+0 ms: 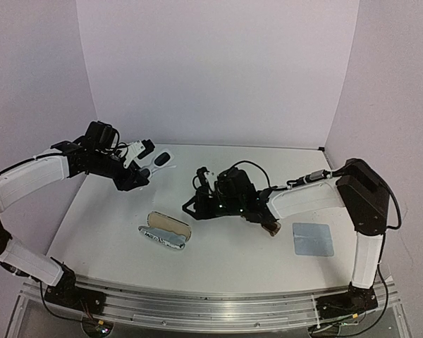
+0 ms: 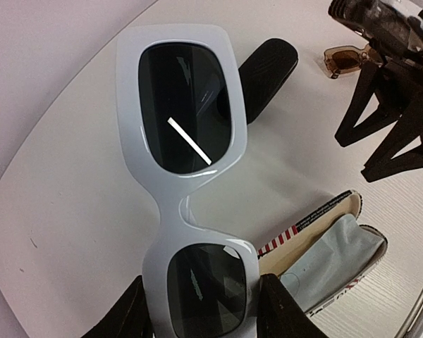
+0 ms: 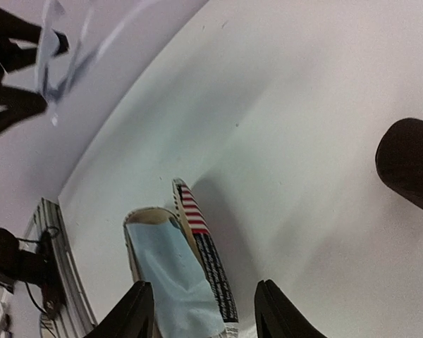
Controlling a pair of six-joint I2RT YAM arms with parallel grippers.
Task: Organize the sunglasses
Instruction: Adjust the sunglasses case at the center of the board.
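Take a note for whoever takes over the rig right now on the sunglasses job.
Left gripper: shut on the white sunglasses, lifted off the table.
Right gripper: open, empty, over the open striped case, which has a blue cloth in it.
Brown sunglasses: on the table beneath the right arm.
Black case: on the table at the back.
Done: white pair picked up.
Left: neither pair is in a case yet; probably white pair first, then brown.

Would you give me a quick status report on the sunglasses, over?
Left gripper shut on white sunglasses. Right gripper open, empty, above striped case; cloth inside. Brown sunglasses on table.
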